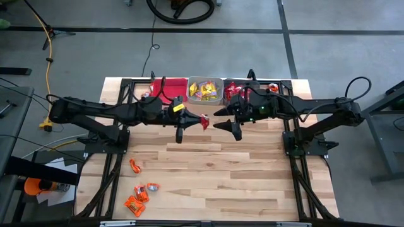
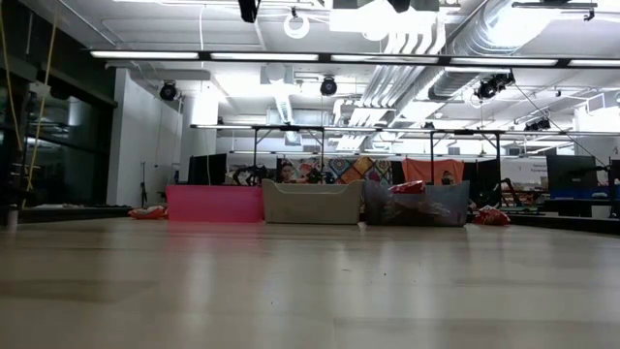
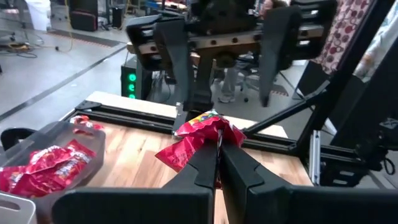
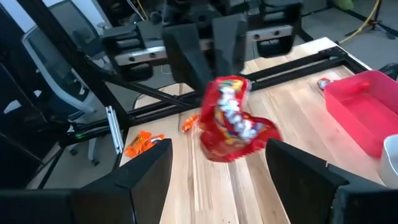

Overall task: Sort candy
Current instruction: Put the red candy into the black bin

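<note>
Candy being sorted on the wooden table

A crumpled red candy packet (image 1: 204,121) is hanging pinched above table centre; orange candies (image 1: 139,192) are lying toward 7 o'clock; yellow candies (image 1: 203,90) are filling the 12 o'clock bin.

Both arms are extended inward and held above the table's 12 o'clock half. The left gripper (image 1: 191,123) is clamped closed on a red candy packet (image 1: 204,121). The right gripper (image 1: 223,119), at its 3 o'clock, is partly open.

The red candy packet (image 4: 233,121) carries white lettering; orange candies (image 1: 138,195) lie on the pale striped wooden surface (image 1: 252,176).
</note>
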Controlling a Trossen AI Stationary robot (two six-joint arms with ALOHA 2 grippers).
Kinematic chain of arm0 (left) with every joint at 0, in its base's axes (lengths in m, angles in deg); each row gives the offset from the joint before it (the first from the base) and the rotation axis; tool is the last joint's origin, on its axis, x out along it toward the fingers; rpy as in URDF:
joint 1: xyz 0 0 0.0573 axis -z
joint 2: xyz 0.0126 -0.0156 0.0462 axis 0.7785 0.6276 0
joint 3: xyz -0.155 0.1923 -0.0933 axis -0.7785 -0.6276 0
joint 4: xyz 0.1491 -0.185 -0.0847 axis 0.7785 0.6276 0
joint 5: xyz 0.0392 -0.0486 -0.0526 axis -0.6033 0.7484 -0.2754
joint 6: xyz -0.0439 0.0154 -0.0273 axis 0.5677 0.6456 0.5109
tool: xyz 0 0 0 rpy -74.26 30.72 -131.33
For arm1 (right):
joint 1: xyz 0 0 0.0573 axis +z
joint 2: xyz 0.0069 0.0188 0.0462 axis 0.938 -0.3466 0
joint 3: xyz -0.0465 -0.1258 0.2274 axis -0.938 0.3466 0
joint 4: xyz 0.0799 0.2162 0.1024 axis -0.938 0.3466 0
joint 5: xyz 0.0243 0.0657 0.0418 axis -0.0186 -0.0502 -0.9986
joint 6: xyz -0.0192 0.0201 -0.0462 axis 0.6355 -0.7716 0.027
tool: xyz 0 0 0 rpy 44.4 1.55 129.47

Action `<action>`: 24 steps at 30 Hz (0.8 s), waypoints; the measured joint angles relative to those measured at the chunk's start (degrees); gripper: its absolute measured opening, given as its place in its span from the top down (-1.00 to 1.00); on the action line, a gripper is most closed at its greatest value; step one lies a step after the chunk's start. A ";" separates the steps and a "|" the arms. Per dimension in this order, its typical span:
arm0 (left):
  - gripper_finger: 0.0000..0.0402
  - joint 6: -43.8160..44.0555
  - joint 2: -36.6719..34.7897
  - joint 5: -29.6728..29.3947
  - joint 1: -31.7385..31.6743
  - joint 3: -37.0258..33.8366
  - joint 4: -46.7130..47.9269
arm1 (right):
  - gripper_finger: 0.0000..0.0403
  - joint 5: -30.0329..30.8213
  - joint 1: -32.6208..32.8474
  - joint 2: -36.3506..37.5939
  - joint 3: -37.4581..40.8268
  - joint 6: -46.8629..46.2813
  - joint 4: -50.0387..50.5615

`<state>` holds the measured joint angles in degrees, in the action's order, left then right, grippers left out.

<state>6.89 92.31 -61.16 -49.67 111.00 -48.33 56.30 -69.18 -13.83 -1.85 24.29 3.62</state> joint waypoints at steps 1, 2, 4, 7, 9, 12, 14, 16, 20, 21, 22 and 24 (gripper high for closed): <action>1.00 0.01 0.00 -0.12 0.00 0.00 -0.01 | -0.26 0.00 0.00 -0.06 0.00 0.36 -0.38; 1.00 0.00 0.00 -0.34 0.00 0.00 -0.12 | -0.26 0.00 0.00 -0.38 0.00 0.77 -1.25; 1.00 -0.44 0.00 -0.49 0.00 0.00 -0.64 | -0.26 0.00 0.00 -1.38 -0.02 1.42 -2.35; 1.00 -0.97 0.00 -0.59 0.00 0.00 -1.61 | -0.26 0.00 0.00 -3.82 -0.02 2.51 -3.64; 1.00 -0.98 0.00 -0.62 0.00 0.00 -1.71 | -0.26 0.02 0.00 -5.13 -0.02 2.93 -4.68; 1.00 -0.98 0.00 -0.62 0.00 0.00 -1.67 | -0.26 0.05 0.00 -6.63 -0.02 3.04 -7.20; 1.00 -0.98 0.00 -0.62 0.00 0.00 -1.69 | -0.26 0.15 -0.02 -7.04 -0.02 3.53 -8.38; 1.00 -0.93 0.00 -0.62 0.00 0.00 -1.69 | -0.21 0.19 -0.02 -7.04 -0.02 4.03 -8.73; 1.00 0.08 0.00 -1.18 0.02 0.00 -1.69 | 0.07 0.45 -0.04 -7.04 -0.02 4.24 -8.58; 1.00 0.35 0.00 -1.59 0.04 0.00 -1.73 | 0.18 0.56 -0.06 -7.04 -0.02 4.42 -8.56; 0.99 0.48 0.00 -1.95 0.04 0.00 -1.73 | 0.31 0.63 -0.09 -7.04 -0.02 4.47 -8.50; 0.96 0.50 0.00 -1.98 0.04 0.00 -1.68 | 0.59 0.81 -0.09 -7.04 -0.02 4.56 -8.15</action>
<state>7.39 92.31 -63.14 -49.63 111.00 -50.00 57.11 -69.27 -20.86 -1.87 28.85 -4.53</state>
